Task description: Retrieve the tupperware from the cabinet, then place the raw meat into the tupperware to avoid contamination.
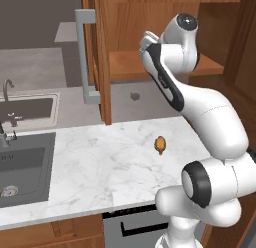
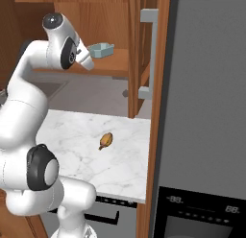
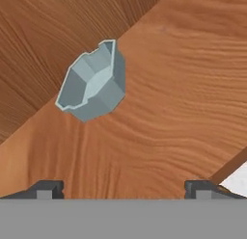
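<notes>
Reaching with gripper (image 3: 123, 187) spread wide toward tupperware (image 3: 93, 83), upper left on cabinet shelf (image 3: 183, 98), ready to straddle it.

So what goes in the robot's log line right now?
stage: reaching | end effector: open, empty | tupperware: on cabinet shelf, untouched | raw meat: on counter

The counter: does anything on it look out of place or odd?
Yes: the raw meat lies bare on the white marble counter, with no plate or wrap under it. The tupperware meant for it sits on the cabinet shelf.
</notes>
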Available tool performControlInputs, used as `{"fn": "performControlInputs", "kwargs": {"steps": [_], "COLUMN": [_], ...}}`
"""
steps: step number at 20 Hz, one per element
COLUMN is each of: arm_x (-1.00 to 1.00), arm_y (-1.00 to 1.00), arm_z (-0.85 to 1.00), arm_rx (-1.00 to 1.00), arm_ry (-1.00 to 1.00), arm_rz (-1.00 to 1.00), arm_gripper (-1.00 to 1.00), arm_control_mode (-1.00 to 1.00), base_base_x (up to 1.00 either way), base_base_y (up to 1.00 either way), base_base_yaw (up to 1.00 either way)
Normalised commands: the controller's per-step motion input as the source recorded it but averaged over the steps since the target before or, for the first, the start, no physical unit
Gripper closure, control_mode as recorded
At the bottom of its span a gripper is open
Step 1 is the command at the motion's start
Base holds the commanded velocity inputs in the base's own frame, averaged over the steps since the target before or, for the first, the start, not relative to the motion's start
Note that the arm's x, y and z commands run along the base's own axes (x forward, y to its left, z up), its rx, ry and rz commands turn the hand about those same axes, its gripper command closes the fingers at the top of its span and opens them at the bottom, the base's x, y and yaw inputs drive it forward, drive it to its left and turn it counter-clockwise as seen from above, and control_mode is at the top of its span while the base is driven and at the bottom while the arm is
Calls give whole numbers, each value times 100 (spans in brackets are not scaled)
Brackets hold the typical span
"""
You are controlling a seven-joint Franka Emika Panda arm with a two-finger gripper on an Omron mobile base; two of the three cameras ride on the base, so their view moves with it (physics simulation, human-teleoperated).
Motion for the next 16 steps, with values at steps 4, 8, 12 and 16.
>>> {"fn": "performControlInputs", "kwargs": {"steps": [4,8,12,16], "arm_x": [11,15,17,7], "arm_y": [-33,-36,-29,-1], "arm_z": [3,0,0,-5], "arm_rx": [-1,0,0,-9], "arm_ry": [0,0,0,0], "arm_rz": [-7,-5,-3,4], "arm_gripper": [-100,-100,-100,-100], "arm_control_mode": [-100,-100,-100,-100], "base_base_x": [0,0,0,0], "base_base_y": [0,0,0,0], "base_base_yaw": [0,0,0,0]}}
